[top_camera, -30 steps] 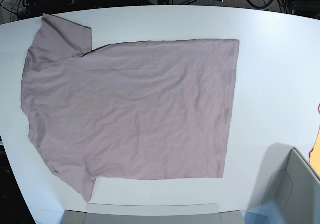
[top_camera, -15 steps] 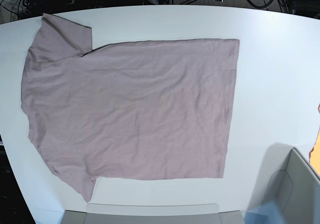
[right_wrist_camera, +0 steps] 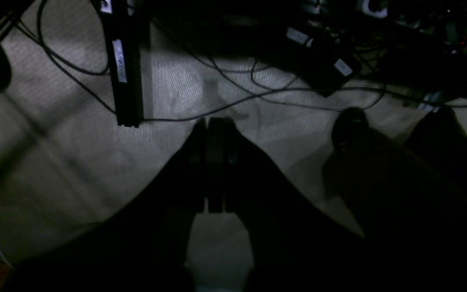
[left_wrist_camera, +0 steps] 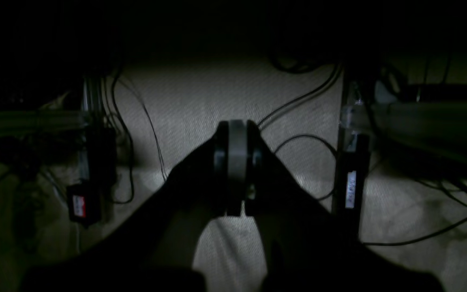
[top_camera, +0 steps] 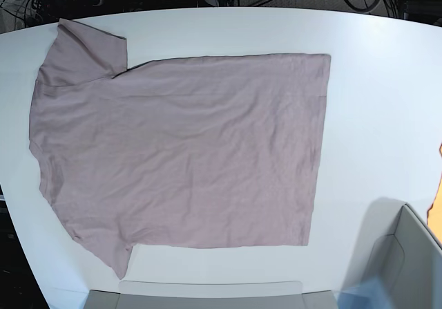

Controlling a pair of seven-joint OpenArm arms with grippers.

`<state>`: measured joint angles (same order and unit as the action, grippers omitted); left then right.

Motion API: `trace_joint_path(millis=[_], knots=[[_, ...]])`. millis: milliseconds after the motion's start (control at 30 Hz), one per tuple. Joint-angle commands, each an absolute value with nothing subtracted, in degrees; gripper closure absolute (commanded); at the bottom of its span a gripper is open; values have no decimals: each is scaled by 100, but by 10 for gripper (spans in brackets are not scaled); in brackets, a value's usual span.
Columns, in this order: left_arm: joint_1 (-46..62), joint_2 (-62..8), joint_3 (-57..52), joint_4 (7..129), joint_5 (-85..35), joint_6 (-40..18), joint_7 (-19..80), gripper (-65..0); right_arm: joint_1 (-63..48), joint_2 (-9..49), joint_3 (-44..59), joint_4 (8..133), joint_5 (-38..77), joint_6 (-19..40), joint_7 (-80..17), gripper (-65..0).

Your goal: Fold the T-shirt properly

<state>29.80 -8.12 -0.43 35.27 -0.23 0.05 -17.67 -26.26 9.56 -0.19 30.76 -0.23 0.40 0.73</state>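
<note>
Both pairs of jaws are pressed together with nothing between them: the left gripper (left_wrist_camera: 236, 162) and the right gripper (right_wrist_camera: 214, 162) each show their pads closed flat against one another in the wrist views. Both cameras look down at a carpeted floor (left_wrist_camera: 201, 101) strewn with cables (right_wrist_camera: 233, 101), so the arms seem to hang off the table's far edge, out of the base view apart from small bits of hardware at its top.

The T-shirt (top_camera: 179, 150) lies spread flat, unfolded, on the white table (top_camera: 387, 81). Its long axis runs left to right in the base view: the shoulders and both short sleeves sit at that view's left, the straight hem at its right. The upper sleeve (top_camera: 83, 50) is nearest the far edge.

Judging from this, no fold has begun. The shirt lies toward the camera from both grippers; the right arm is nearer the sleeve end, the left arm nearer the hem. Both would need to open before reaching in.
</note>
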Motion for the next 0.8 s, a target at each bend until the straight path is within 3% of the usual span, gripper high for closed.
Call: trace_joint_path(millis=[0, 167, 333, 767], knots=[[3152, -822, -48, 3732, -40, 13, -1895, -2, -2774, 1059, -13, 3231, -22, 40, 110, -1], [3890, -831, -180, 4778, -40, 13, -1789, -2, -3371, 1262, -13, 4119, -13, 40, 110, -1], [4576, -822, -497, 6053, -40, 13, -1007, -1, -4207, 1516, -13, 5314, 48, 40, 110, -1], [6448, -822, -1095, 8945, -48, 13, -813, -1, -6114, 2695, 48, 8251, 2352, 40, -251, -1]])
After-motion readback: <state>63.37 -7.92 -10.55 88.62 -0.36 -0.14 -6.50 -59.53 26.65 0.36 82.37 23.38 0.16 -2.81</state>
